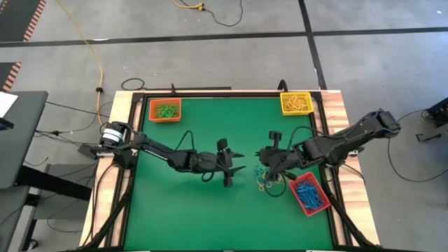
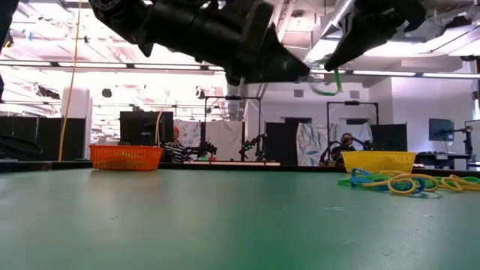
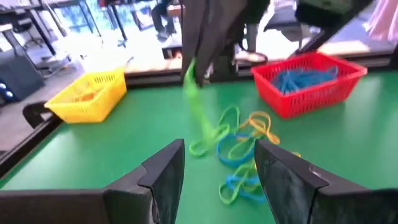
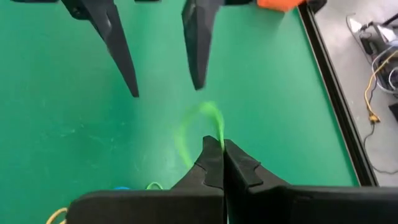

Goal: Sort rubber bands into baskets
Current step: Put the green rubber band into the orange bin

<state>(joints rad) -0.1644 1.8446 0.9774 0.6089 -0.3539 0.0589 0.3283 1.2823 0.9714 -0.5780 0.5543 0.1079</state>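
Observation:
My right gripper [image 4: 221, 148] is shut on a green rubber band [image 4: 198, 129] above the green table, just left of a loose pile of yellow, blue and green rubber bands [image 1: 268, 183]. My left gripper [image 3: 217, 174] stands open, facing the right gripper [image 1: 261, 159] from the table's left, with nothing between its fingers. The orange basket [image 1: 165, 110] at the far left holds green bands. At the far right, the yellow basket [image 1: 296, 103] holds yellow ones. The red basket [image 1: 308, 194] at the near right holds blue ones. My right gripper pinches the green rubber band [image 4: 214, 132] between its two fingertips, which slant down toward the table's left. The band hangs slack below the fingers as a drooping loop [image 2: 328, 84]. In the low view it is clear of the table.
The pile of bands [image 2: 405, 182] lies flat on the mat beside the red basket [image 3: 311, 78]. A raised black rim [image 1: 323, 133] and wooden border frame the mat. The broad middle and near left of the mat [image 1: 189, 210] hold no objects.

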